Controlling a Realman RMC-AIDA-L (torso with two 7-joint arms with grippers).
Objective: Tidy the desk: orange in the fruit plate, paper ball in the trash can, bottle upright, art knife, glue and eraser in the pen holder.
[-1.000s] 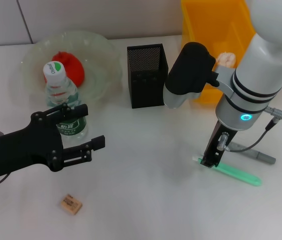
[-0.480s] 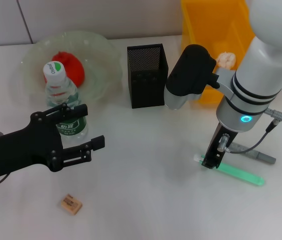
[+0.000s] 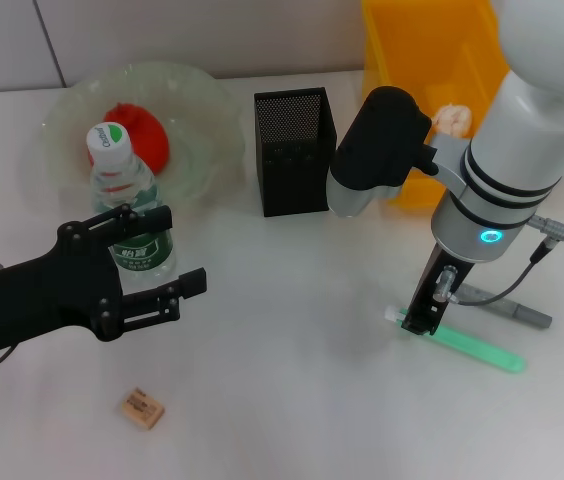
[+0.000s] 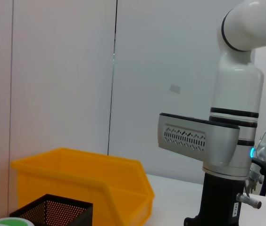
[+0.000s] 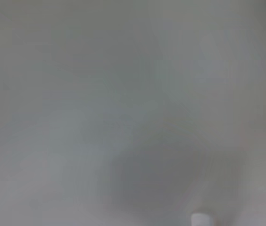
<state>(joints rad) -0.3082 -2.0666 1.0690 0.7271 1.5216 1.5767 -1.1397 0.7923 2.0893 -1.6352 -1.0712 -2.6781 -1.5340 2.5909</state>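
White counter (image 3: 292, 400) held everything. At nine o'clock the left pincer (image 3: 162, 255) stood spread beside the upright bottle (image 3: 127, 205). At four o'clock the right pincer (image 3: 420, 322) reached down onto the green art knife (image 3: 472, 346); whether it was pinching could not be told. An eraser (image 3: 141, 408) lay at seven o'clock.

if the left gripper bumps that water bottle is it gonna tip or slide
Probably tip: the water bottle stands upright, tall and narrow on a small base. It looks clear and plastic, so likely light unless full; the fill level is hard to judge. The left gripper sits level with its label, which favours toppling over sliding.
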